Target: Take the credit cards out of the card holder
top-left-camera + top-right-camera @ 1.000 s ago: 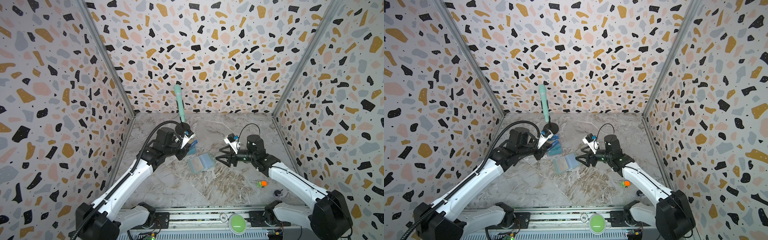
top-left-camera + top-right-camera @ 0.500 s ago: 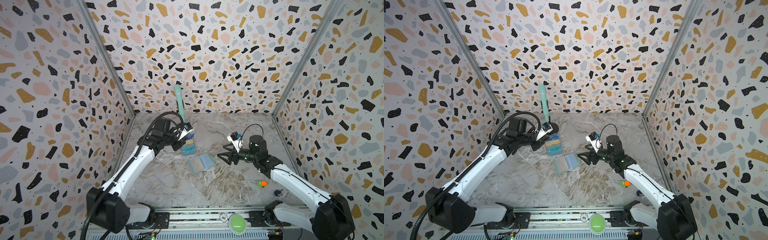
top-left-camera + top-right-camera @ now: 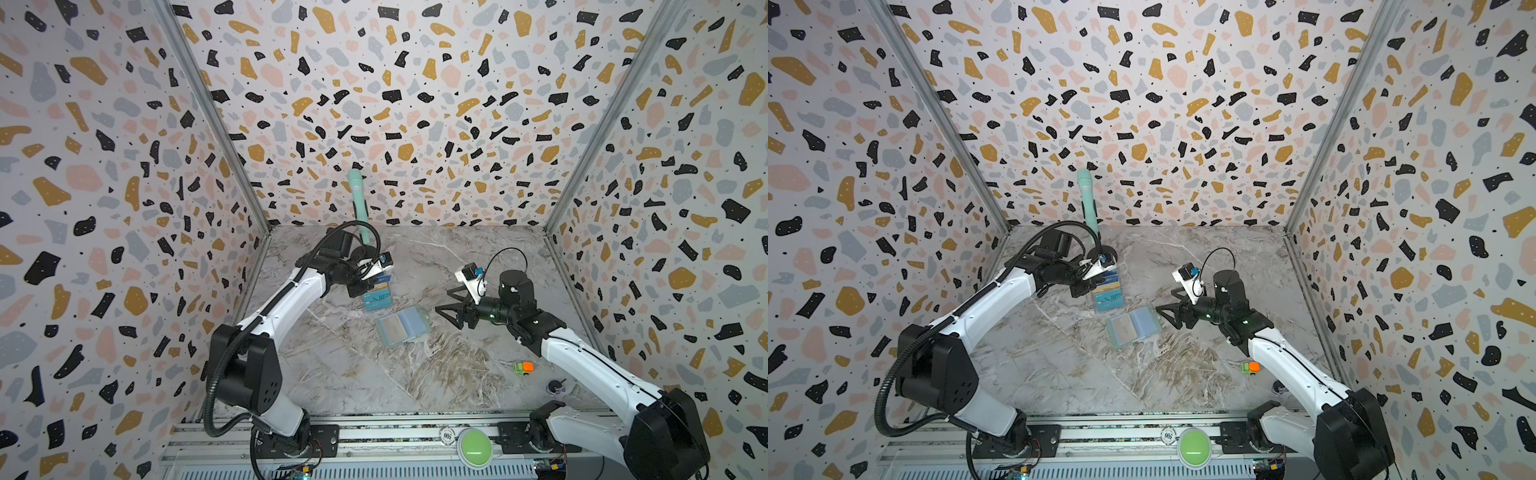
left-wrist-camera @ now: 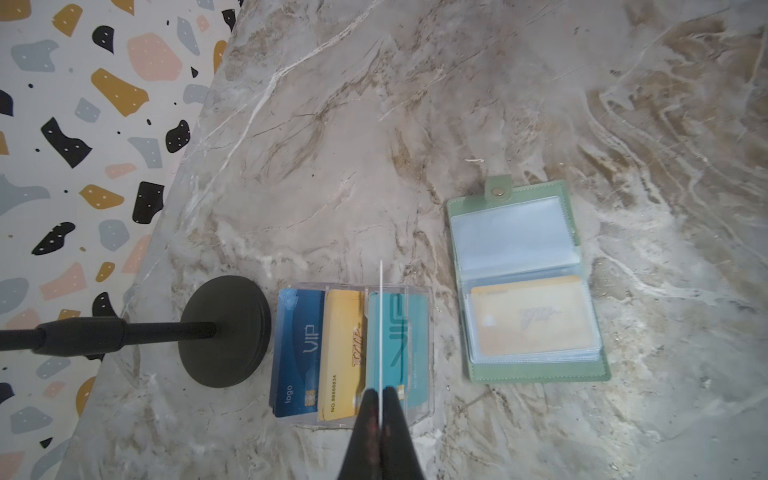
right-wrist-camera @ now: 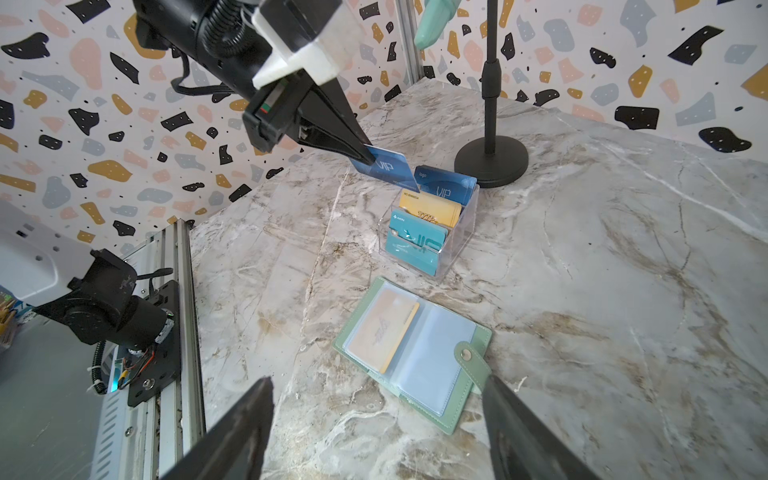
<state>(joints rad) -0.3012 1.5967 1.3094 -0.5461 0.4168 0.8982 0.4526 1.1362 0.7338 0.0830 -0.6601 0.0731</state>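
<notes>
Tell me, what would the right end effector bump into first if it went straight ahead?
Probably the left gripper with its card, or the card stand beside it, ahead of the right end effector, though the height is unclear.

A dark blue card (image 5: 388, 168) held in the air reads "VIP" in pale letters. In the clear stand (image 5: 457, 245), the blue card (image 4: 297, 353) reads "VIP" and "logo", the yellow card (image 4: 343, 353) "VIP" and "NO" with a row of eights, and the teal card (image 4: 411, 332) "VIP". The golden card (image 5: 382, 328) in the card holder (image 5: 473, 365) bears faint, unreadable print. A round token (image 3: 447, 435) on the front rail (image 3: 374, 434) reads "500", upside down
</notes>
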